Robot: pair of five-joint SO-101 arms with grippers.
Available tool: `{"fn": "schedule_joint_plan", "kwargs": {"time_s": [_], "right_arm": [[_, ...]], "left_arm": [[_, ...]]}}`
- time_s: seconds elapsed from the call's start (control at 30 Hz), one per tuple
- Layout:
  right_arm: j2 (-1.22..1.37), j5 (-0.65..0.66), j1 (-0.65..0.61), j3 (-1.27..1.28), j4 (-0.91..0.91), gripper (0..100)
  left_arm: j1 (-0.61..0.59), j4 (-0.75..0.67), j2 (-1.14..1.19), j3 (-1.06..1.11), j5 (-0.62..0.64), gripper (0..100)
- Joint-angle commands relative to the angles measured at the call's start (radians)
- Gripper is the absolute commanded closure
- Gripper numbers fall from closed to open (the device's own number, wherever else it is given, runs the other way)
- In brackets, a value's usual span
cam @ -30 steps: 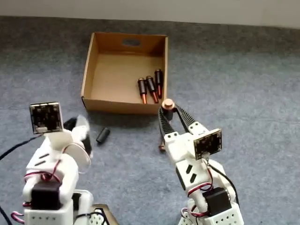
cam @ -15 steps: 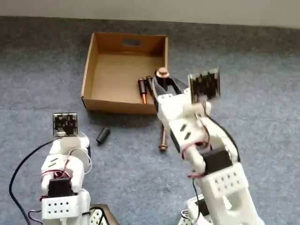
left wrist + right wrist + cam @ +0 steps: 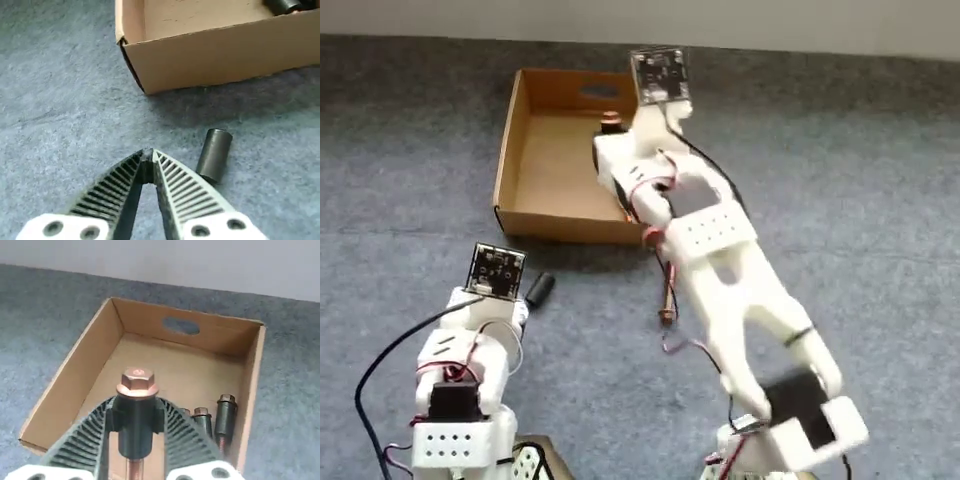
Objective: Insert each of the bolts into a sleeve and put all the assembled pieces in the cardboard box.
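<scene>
The right gripper (image 3: 135, 412) pinches a bolt in a sleeve (image 3: 134, 430) above the cardboard box (image 3: 82, 367). Three finished pieces (image 3: 204, 422) lie inside the box. The left gripper (image 3: 148, 159) is pressed together, holding nothing, in front of the box. A loose sleeve (image 3: 215, 155) and a loose bolt (image 3: 668, 290) lie on the worktop (image 3: 840, 150) in front of the box.

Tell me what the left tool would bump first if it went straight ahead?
Probably the carpet in front of the cardboard box. The sleeve lies beside the left tool. Depth is unclear.
</scene>
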Motion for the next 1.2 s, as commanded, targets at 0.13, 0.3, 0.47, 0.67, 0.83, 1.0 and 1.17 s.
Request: {"fn": "schedule_joint_plan", "kwargs": {"time_s": [0.13, 0.3, 0.47, 0.67, 0.83, 1.0, 1.17], "right_arm": [[0.309, -0.009, -0.005, -0.283, -0.005, 99.2], [0.483, -0.011, -0.007, -0.412, -0.004, 99.2], [0.558, -0.011, -0.015, -0.435, -0.005, 99.2], [0.611, -0.011, -0.024, -0.44, -0.005, 99.2], [0.638, -0.012, -0.028, -0.438, -0.002, 99.2], [0.668, -0.095, -0.024, -0.441, -0.001, 99.2], [0.714, -0.133, -0.025, -0.443, -0.001, 99.2]], "left_arm": [[0.018, 0.02, -0.01, 0.019, -0.014, 97], [0.044, 0.023, -0.01, 0.019, -0.014, 97], [0.053, 0.023, -0.01, 0.019, -0.014, 97], [0.053, 0.023, -0.01, 0.019, -0.014, 97], [0.054, 0.023, -0.01, 0.019, -0.014, 97], [0.054, 0.023, -0.01, 0.019, -0.014, 97], [0.054, 0.023, -0.01, 0.019, -0.014, 97]]}}
